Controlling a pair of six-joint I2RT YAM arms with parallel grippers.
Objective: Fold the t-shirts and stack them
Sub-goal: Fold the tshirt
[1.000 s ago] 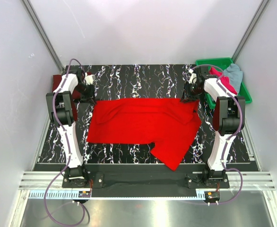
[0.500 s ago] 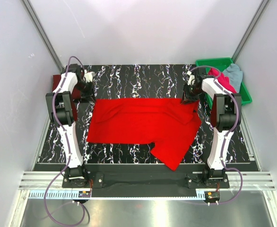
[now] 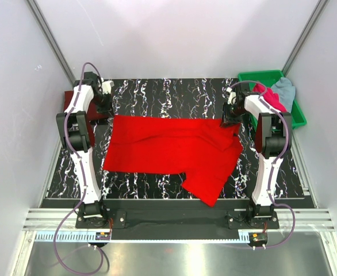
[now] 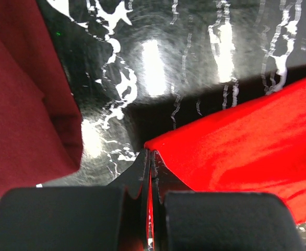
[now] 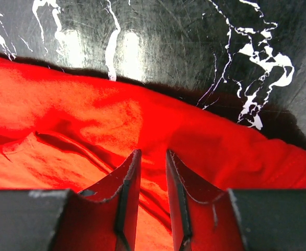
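**A:** Where is the red t-shirt (image 3: 168,149) lying?

**B:** Spread across the middle of the table (image 3: 157,92), with one flap reaching toward the near edge. The maroon t-shirt (image 3: 71,99) sits at the far left corner. The pink t-shirt (image 3: 270,95) and the grey-blue t-shirt (image 3: 284,87) are heaped in the green tray (image 3: 299,115), just off the far right corner.

**A:** And the grippers?

**B:** The left gripper (image 4: 149,159) is clamped tight on the red shirt's far left corner. The right gripper (image 5: 152,157) sits at its far right edge with jaws partway apart. I can't tell whether any cloth is caught between them.

**A:** How will it handle?

**B:** I'd say light and limp, so it will sag between two holds and drag on the table. I'd take it by the corners or the hem, with both ends level and taut
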